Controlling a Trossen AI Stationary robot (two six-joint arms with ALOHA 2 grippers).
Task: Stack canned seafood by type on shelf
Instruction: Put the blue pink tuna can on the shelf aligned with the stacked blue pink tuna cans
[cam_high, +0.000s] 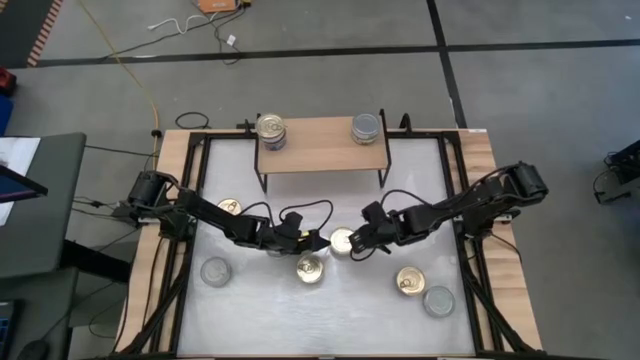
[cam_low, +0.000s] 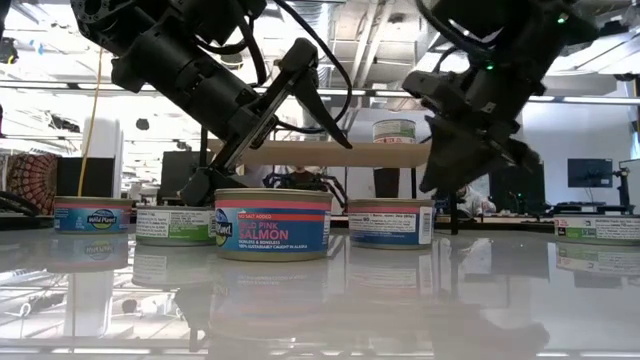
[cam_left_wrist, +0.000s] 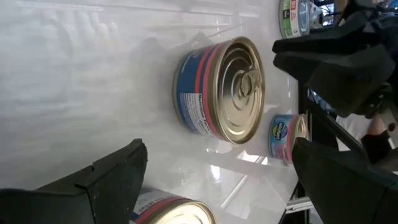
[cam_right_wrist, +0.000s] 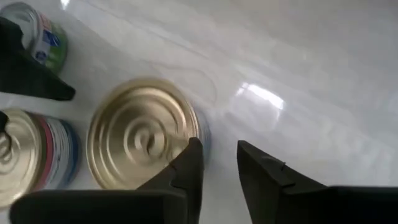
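Sitting upright at the high view's centre, a gold-lidded can (cam_high: 342, 241) lies between both grippers. Left gripper (cam_high: 308, 241), jaws spread wide, is just left of it; right gripper (cam_high: 362, 240), jaws nearly together and empty, just right. Shelf (cam_high: 322, 158), upper centre, carries two cans.

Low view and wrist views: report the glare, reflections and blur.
Low view: the glossy table mirrors the salmon can, and the bright room backlights both arms into silhouettes. Left wrist view: sharp gold-lid can, with a bright patch of glare just beside it. Right wrist view: a hot glare spot on the table, and the gold lid is smeared.
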